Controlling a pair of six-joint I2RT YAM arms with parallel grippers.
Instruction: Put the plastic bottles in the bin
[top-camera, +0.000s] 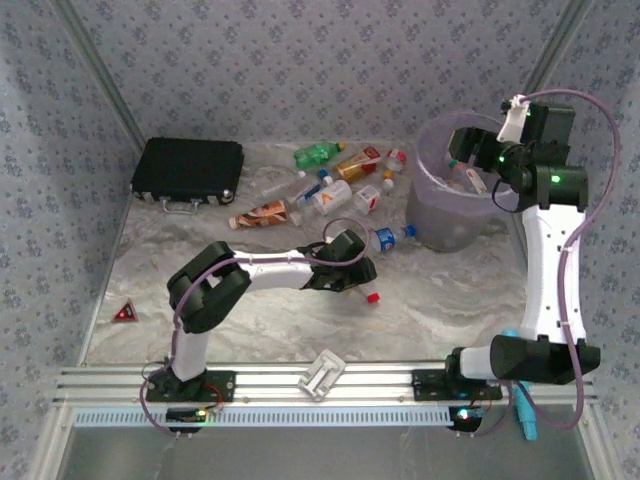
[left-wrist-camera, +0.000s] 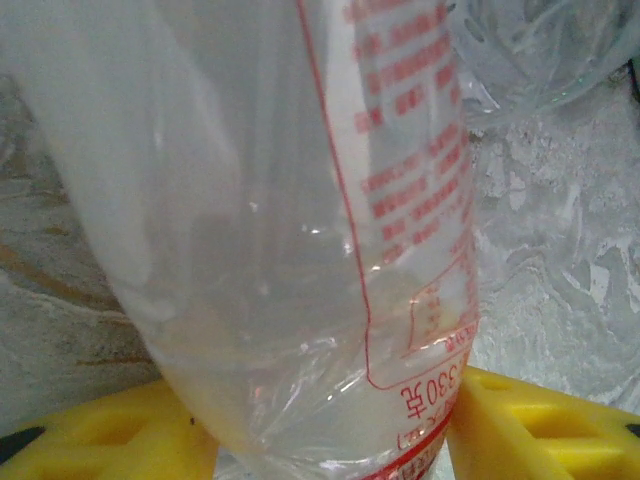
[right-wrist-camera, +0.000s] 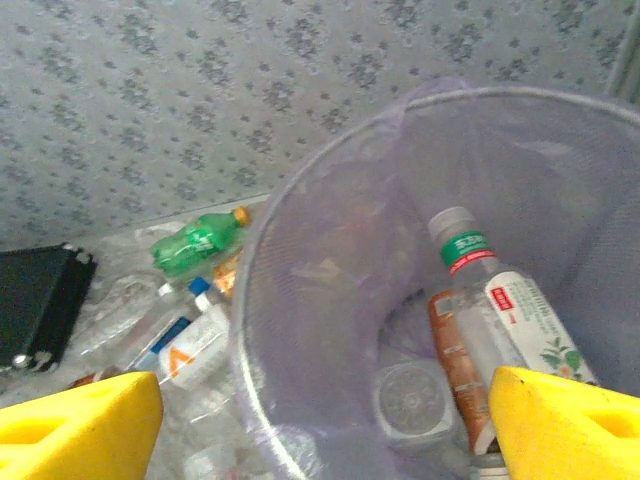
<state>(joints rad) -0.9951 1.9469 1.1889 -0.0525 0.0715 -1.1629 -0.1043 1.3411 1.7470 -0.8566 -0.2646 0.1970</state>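
L gripper (top-camera: 356, 270) sits mid-table, centre of the top view, w/ its yellow fingers (left-wrist-camera: 110, 440) against both sides of a clear red-print bottle (left-wrist-camera: 280, 250). That reads as a grip, though how firm I can't tell. The bottle's long axis runs across the jaws. In the top view its red cap (top-camera: 372, 296) pokes out lower right of the gripper, toward the near edge; the body is hidden under the wrist.

Key relation: the bin (top-camera: 437, 215) lies up and right of that gripper, near, but the R arm is the one placed to deliver, after a handover from the L. Between them a blue-cap bottle (top-camera: 388, 239) lies flat just beside the bin's foot. A low straight carry would prob. clip it, so the move calls for a lift first, then over the rim.

R gripper (right-wrist-camera: 320, 430) hangs over the bin mouth, jaws wide, nothing in them. It takes up room above the rim's right side. Already inside: a white-cap bottle (right-wrist-camera: 495, 305), a brown bottle (right-wrist-camera: 452, 350) and others.

The other bottles on the table, incl. a green bottle (top-camera: 318, 153), cluster upper centre, left of the bin. The black case (top-camera: 188, 172) sits upper left, well apart. Open room — lower centre of the table.
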